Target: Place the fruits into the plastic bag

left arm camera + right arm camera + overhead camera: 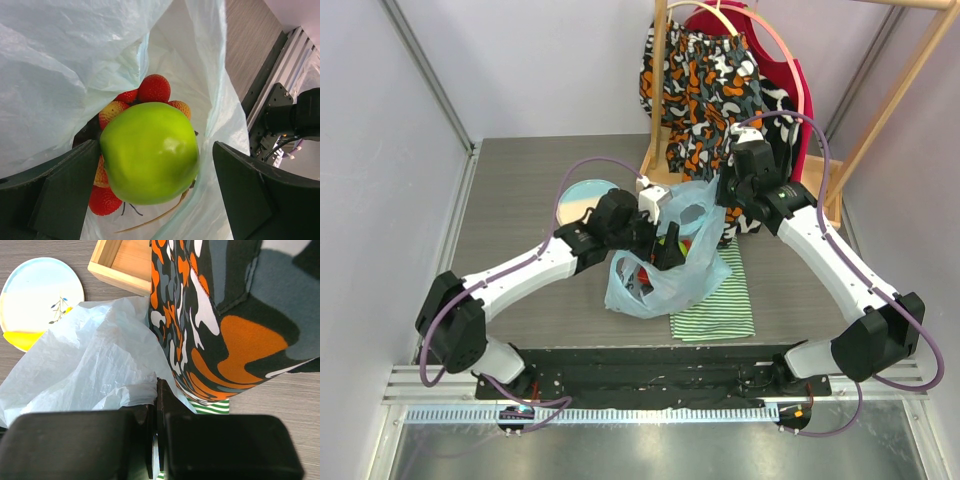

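Note:
A green apple [150, 152] lies on several red lychees [154, 87] inside the plastic bag [60, 65]. My left gripper [155, 192] is open around the apple, with a clear gap on its right side. From above, the left gripper [665, 248] reaches into the mouth of the light-blue plastic bag [655, 285]. My right gripper [161, 405] is shut on a bunched fold of the plastic bag [90, 360] and holds its far rim up; seen from above, the right gripper [725, 220] is at the bag's right side. A yellow band is painted on the plate [40, 285].
The pale plate [582, 195] sits left of the bag. A green-and-white striped cloth [718, 300] lies under the bag's right side. A wooden rack [660, 90] with an orange-and-black patterned cloth [225, 315] stands close behind the right gripper.

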